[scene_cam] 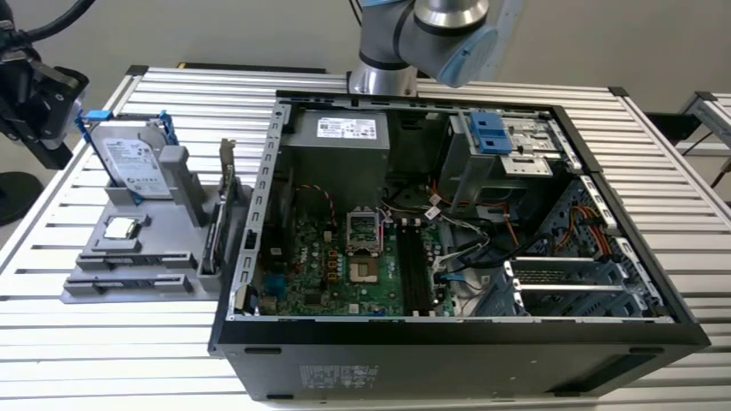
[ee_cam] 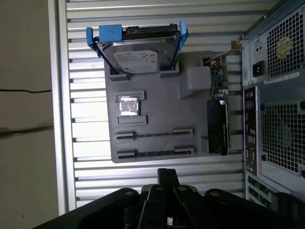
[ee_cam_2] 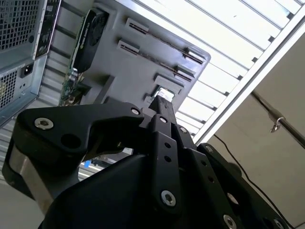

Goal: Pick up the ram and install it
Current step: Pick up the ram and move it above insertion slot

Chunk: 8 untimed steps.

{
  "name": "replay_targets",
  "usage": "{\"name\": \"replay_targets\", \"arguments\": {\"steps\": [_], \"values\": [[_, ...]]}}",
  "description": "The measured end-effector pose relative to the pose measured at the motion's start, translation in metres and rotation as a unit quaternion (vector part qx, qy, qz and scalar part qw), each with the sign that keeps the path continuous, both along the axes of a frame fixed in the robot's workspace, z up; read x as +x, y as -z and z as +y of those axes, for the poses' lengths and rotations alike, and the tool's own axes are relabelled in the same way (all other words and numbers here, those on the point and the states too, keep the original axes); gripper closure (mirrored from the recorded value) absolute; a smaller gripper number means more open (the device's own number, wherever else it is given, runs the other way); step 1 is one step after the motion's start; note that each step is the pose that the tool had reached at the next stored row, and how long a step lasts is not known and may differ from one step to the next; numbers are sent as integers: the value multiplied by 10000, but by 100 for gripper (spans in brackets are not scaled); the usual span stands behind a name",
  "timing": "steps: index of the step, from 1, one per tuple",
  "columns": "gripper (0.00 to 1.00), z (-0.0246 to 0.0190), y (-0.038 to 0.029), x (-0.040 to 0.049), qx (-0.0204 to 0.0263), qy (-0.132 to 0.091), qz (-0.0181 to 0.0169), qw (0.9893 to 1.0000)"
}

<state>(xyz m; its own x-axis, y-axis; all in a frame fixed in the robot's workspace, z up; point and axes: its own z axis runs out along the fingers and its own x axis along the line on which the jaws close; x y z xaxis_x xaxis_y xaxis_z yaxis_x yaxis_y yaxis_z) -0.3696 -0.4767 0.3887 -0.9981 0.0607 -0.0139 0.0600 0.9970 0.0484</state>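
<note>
The ram (ee_cam: 152, 153) appears to stand edge-up in a slot of the grey holder (ee_cam: 157, 102) on the table (ee_cam: 86, 57), beside the open computer case (scene_cam: 457, 214). The gripper (ee_cam: 167, 175) hovers near it, clenched and empty. Neither pickup nor installation is done yet.

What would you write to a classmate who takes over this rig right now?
Gripper: looks shut and empty, hanging near the gray holder and touching nothing.
Ram sticks: on edge in the holder's slots, beside the open computer case.
Done: nothing yet.
Left: the whole pick-up and installation.
</note>
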Motion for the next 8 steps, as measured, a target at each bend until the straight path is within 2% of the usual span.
{"name": "replay_targets", "arguments": {"steps": [8], "values": [[100, 0, 0, 1, 0, 114, 0, 9999]]}}
